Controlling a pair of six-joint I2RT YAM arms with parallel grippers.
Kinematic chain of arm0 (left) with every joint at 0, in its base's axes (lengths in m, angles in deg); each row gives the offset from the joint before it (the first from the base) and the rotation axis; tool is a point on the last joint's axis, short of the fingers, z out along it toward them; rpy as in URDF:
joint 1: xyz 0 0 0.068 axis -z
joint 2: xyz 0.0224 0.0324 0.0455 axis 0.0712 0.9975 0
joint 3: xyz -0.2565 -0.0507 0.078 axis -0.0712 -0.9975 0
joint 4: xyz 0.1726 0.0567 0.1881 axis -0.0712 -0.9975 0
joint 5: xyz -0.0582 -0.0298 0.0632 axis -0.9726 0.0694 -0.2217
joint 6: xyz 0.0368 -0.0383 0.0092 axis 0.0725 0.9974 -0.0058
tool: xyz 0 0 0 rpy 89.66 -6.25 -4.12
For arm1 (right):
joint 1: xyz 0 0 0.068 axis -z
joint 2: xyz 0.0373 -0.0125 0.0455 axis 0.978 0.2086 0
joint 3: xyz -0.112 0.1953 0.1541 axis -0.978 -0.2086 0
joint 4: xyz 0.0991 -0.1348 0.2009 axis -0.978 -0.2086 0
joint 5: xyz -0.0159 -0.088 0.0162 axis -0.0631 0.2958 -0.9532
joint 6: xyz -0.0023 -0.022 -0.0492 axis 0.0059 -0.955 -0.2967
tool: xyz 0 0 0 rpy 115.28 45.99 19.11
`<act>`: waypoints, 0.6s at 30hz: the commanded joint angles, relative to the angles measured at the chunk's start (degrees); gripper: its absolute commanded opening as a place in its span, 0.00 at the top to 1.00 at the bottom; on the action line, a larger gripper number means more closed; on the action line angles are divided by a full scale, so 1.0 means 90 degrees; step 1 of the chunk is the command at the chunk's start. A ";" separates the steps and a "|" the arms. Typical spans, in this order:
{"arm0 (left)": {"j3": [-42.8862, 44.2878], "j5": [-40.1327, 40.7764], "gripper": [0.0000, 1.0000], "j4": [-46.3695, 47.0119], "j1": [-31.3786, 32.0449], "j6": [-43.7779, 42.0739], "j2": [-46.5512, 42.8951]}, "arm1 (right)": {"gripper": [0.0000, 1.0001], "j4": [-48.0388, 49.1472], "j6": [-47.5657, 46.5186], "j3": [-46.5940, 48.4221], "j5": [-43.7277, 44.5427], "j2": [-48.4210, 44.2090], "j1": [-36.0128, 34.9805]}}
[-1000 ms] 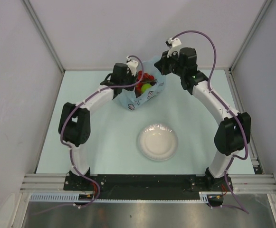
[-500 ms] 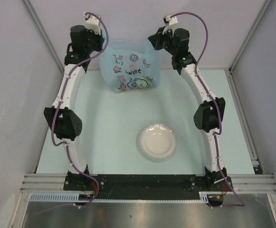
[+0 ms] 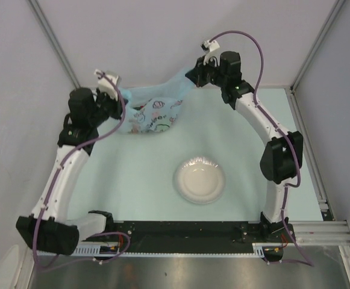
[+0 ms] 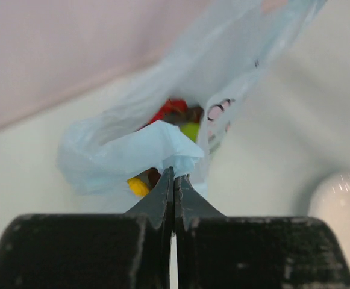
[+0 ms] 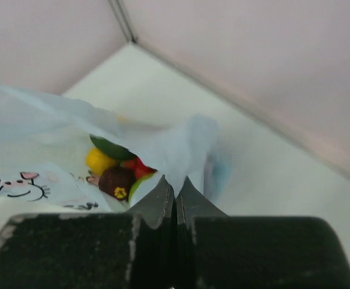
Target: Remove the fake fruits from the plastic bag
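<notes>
While both grippers pinch opposite edges of the plastic bag (image 3: 153, 114), we have it slung between them like a hammock over the far part of the table (image 3: 132, 180), its belly sagging toward the left arm. The left gripper (image 4: 173, 174) is clamped on a fold of the blue film with no gap between its fingers, and the right gripper (image 5: 176, 183) grips the other rim just as tightly. The fake fruits we can see are all inside: a yellow lemon (image 5: 99, 161), a dark maroon fruit (image 5: 115, 180) and something red lie by the mouth. We judge the chief danger to be the thin film sliding or tearing out of one pinch, which would collapse the bag. Tipping too sharply could also send round fruits rolling past the white plate (image 3: 199, 180) toward the table's edge.
</notes>
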 commanded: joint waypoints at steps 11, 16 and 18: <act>-0.3544 -0.0412 1.00 -0.0104 -0.0023 0.0902 -0.2321 | 0.37 -0.0718 -0.1281 -0.2978 0.0479 -0.3501 -0.1473; -0.3632 -0.0656 1.00 -0.0134 -0.0276 0.1330 -0.2322 | 0.37 -0.0464 -0.1926 -0.2978 0.0824 -0.3485 -0.2390; -0.3593 -0.0685 1.00 -0.0075 -0.0461 0.1380 -0.2234 | 0.45 -0.0415 -0.2054 -0.2978 0.0667 -0.3038 -0.2509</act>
